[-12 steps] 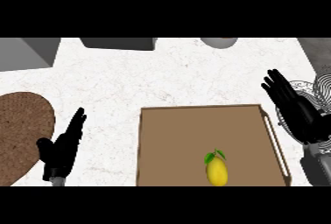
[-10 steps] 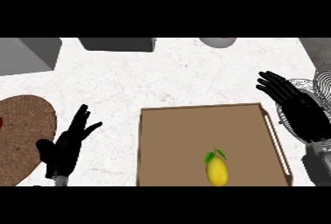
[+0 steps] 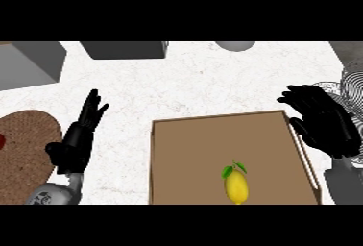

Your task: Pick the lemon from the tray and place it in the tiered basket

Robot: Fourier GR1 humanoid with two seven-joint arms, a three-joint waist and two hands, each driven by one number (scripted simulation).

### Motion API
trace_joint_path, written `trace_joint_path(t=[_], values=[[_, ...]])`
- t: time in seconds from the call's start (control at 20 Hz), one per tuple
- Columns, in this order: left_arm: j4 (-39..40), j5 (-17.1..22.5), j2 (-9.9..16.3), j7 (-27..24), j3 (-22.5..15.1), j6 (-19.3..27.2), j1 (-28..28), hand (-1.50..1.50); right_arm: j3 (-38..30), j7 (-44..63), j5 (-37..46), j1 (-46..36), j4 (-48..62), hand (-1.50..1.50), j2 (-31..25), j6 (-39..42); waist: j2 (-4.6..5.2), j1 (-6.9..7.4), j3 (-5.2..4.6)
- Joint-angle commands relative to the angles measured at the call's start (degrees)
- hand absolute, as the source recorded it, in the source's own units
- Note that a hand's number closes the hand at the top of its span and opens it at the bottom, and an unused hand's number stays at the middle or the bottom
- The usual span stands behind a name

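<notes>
The lemon (image 3: pixel 236 187) is sitting in the tray (image 3: pixel 205 139) (near its front edge), below-left of the right hand (image 3: pixel 326 126), whose fingers are spreading wide, holding nothing. The left hand (image 3: pixel 77 144) is held above the bench (image 3: pixel 191 86), fingers straight.

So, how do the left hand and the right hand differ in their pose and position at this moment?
The left hand is over bare counter beside the woven mat, seen nearly edge-on with fingers close together; the right hand shows its broad side with fingers spread. The left hand is clear of the tray; the right hand overlaps the tray's right rim, nearer the lemon. Both are black, open, fingers pointing away, holding nothing.
</notes>
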Motion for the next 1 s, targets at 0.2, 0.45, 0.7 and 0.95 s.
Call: trace_joint_path(t=[0.2,0.45,0.7,0.95], values=[[0.7,-3.8,-2.5,1.1,-1.3,2.6,-2.5,0.0,-3.7,0.5,-12.4,13.5,-10.2,-1.5,-8.6,24.4,-0.02,-0.65,-0.19],[-0.8,-4.2,-2.1,1.4,-1.5,3.1,-0.4,0.0,-11.2,0.1,-0.4,13.1,-16.4,-1.5,-21.2,28.0,-0.44,-1.47,-0.29],[-0.3,-4.5,-3.2,1.3,-2.2,3.3,-0.9,0.0,-14.3,1.8,13.4,8.9,-26.5,-1.5,-29.8,30.4,-0.48,-1.24,-0.31],[-0.3,-3.2,-0.9,4.2,0.7,1.5,-4.9,0.0,-12.3,9.6,22.5,7.2,-40.6,-1.5,-35.3,28.1,-0.3,-1.0,-0.4]])
